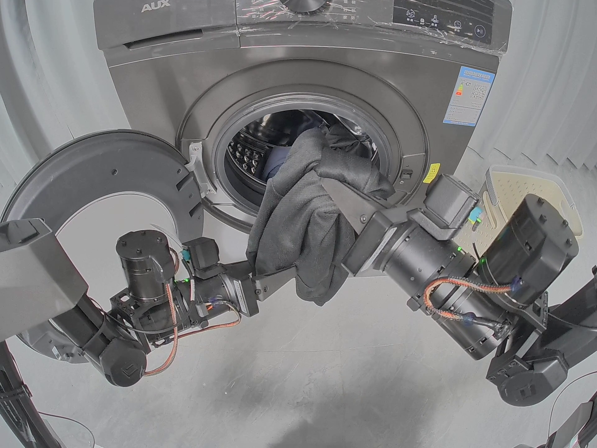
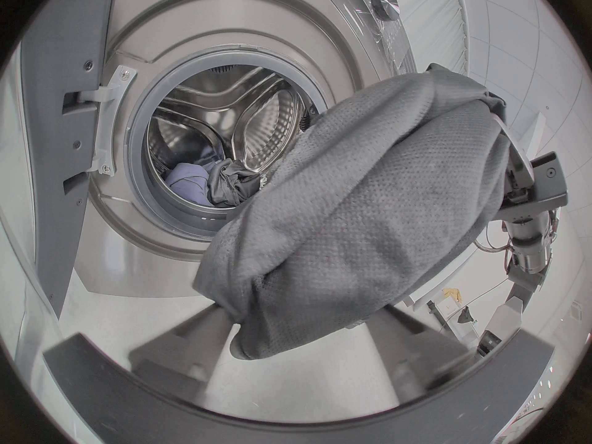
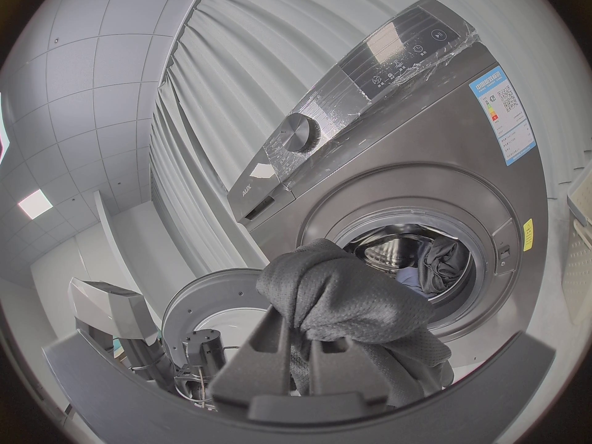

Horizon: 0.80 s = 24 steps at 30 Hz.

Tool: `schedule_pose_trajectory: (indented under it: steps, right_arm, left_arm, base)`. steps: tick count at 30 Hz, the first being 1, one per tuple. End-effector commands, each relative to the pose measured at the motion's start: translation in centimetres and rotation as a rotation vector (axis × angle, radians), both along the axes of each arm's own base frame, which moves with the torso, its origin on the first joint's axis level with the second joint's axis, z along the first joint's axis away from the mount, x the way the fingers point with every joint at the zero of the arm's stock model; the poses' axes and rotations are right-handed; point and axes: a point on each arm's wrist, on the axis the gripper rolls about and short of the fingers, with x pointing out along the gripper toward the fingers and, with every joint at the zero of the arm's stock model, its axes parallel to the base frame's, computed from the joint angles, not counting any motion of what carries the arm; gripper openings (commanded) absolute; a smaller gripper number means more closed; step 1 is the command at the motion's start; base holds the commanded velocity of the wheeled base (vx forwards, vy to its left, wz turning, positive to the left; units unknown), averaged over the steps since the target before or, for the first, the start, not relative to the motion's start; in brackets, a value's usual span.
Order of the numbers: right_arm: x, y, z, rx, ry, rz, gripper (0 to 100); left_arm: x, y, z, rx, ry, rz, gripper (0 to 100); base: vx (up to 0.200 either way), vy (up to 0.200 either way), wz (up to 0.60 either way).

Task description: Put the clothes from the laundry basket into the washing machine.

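Loading: my right claw is clamped on the grey garment at the mouth of the washing machine, with my left claw apart beneath it. Next, I should push it inside and release.

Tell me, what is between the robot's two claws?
A dark grey garment hangs between the left gripper and the right gripper, in front of the open washing machine, as the head view shows.

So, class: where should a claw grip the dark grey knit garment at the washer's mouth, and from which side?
I'd grip the sagging lower fold of the dark grey knit garment from below, on the robot's left: it hangs under the opening of the silver washing machine, while the right claw pinches the top bunch.
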Motion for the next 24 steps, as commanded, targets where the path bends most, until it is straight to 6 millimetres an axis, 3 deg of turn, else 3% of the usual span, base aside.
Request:
schedule_pose_trajectory:
  steps: [1,12,13,18,24]
  right_arm:
    - [0.3,0.0,-0.2,-0.006,0.005,-0.006,0]
    - [0.9,0.0,-0.8,-0.027,0.023,-0.025,0]
    - [1.1,-0.1,-1.3,-0.040,0.032,-0.033,0]
    - [1.9,0.2,-2.5,-0.067,0.057,-0.045,0]
    - [2.3,0.5,-4.1,-0.109,0.087,-0.048,0]
  left_arm:
    - [-0.7,-0.2,0.2,-0.007,-0.003,-0.015,0]
    - [-5.5,0.7,1.9,-0.066,-0.053,-0.076,0]
    - [-7.3,1.0,2.3,-0.070,-0.059,-0.108,0]
    - [-10.7,1.8,3.1,-0.079,-0.082,-0.168,0]
    - [-12.3,2.6,5.2,-0.130,-0.159,-0.186,0]
  base:
    - [0.000,0.000,0.00]
    - [0.000,0.000,0.00]
    - [0.000,0.000,0.00]
    - [0.000,0.000,0.00]
    - [0.000,0.000,0.00]
